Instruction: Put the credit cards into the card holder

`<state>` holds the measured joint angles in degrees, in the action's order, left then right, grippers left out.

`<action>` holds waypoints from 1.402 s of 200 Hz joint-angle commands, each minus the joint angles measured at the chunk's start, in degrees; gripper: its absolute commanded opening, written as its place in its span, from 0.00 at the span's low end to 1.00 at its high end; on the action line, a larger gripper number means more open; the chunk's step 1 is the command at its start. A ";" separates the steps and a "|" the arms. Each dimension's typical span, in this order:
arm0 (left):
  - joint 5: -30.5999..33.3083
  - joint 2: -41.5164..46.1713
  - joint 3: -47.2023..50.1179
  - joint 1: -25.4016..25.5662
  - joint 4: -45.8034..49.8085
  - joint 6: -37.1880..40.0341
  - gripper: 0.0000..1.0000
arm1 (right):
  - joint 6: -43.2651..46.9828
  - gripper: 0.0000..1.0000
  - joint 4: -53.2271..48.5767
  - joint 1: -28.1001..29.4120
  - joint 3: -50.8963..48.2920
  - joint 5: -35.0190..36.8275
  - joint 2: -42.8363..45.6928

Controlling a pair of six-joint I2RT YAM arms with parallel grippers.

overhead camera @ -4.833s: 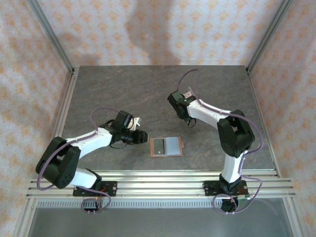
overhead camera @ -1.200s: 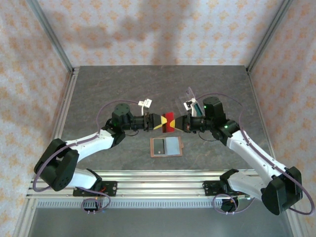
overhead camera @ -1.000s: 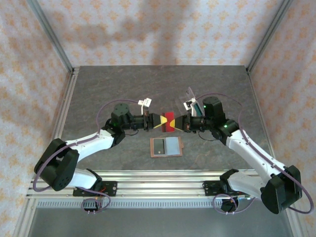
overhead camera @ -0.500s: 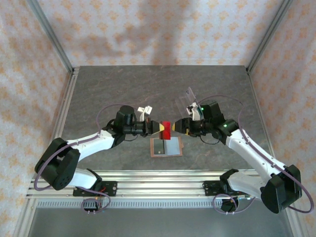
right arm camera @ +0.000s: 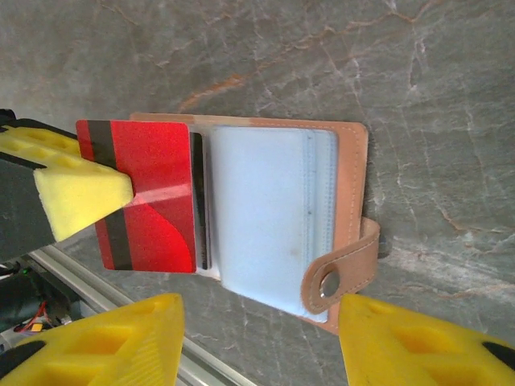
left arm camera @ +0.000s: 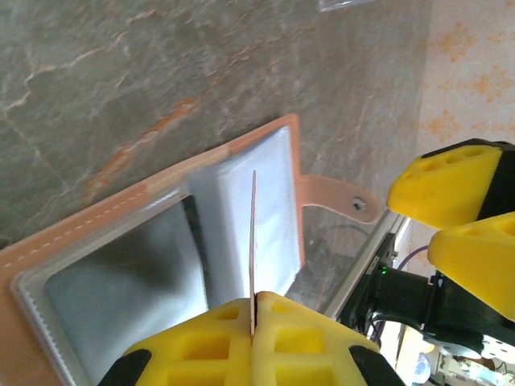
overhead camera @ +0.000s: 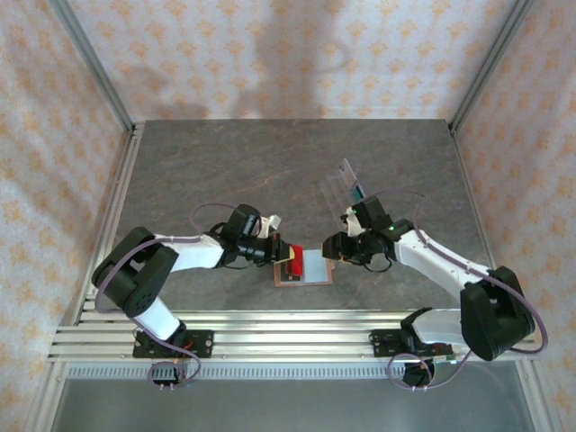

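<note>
The left claw (left arm camera: 252, 314) is pinched tight on a red card (right arm camera: 149, 197) with a black stripe, gripping it by one long edge. In the left wrist view the card shows edge-on, a thin line running straight up the frame from the fingers.

Just below the card lies the card holder (right arm camera: 358, 161), spread open and flat on the tabletop (overhead camera: 225, 162), near the lower middle of the top view. Its snap tab (right arm camera: 338, 277) points to the lower right of the right wrist view. The card's free long edge hangs over the holder's left half, close to the centre fold, and its long axis runs parallel to that fold. A dark strip shows in the left sleeve beside the fold, and the right sleeve looks pale blue. Whether the card's edge already touches a sleeve I cannot tell.

The right claw (right arm camera: 259, 322) hovers over the tab side with its jaws about halfway apart, holding nothing.

The left arm is the nearer one and carries the card. I judge the coming move depends on lining that free edge up with a sleeve mouth. The right claw is well placed to steady the holder.

A clear plastic stand (overhead camera: 345, 180) sits well apart, up and to the right in the top view.
</note>
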<state>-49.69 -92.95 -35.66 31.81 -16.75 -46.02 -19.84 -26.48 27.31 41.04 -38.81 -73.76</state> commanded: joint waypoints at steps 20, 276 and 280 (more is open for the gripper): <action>-0.81 -2.91 1.00 0.36 -5.23 -0.87 0.00 | 0.24 0.53 5.49 -1.07 -2.36 -1.95 -3.09; -3.44 -7.84 3.62 2.41 -18.36 -8.34 0.00 | 2.96 0.62 2.06 -1.73 -2.80 5.37 -5.06; -3.33 -7.79 3.73 2.38 -18.44 -8.39 0.00 | 2.96 0.62 1.90 -1.68 -2.88 5.63 -4.88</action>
<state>-53.10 -99.37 -32.14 33.67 -32.71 -53.74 -18.39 -20.80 25.91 37.71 -39.11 -79.85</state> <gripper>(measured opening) 0.050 0.608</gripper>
